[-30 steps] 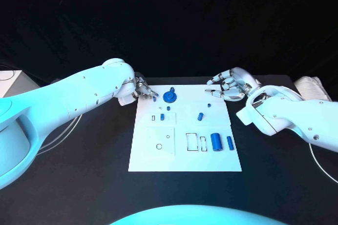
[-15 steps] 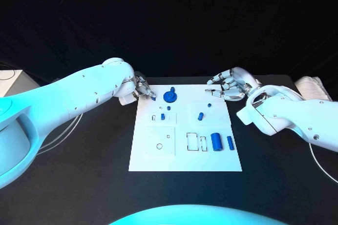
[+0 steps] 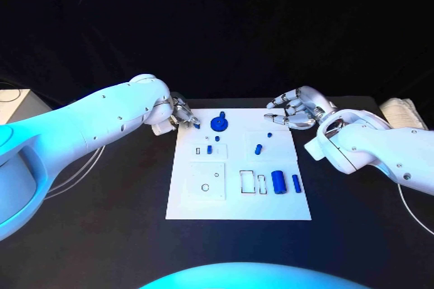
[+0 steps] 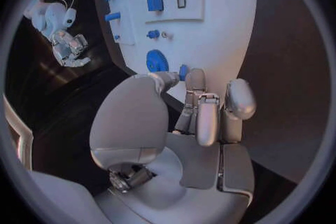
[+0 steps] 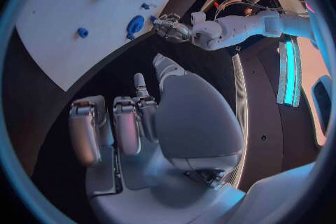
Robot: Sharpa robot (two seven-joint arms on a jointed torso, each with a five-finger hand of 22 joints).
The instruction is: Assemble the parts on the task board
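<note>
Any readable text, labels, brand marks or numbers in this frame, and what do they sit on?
None can be read.
task board: black outlines of slots, no lettering.
blue parts: no marks visible.
left hand and right hand: no legible brand or number.

One task board [image 3: 237,201], roughly eight blue parts [image 3: 280,182].
</note>
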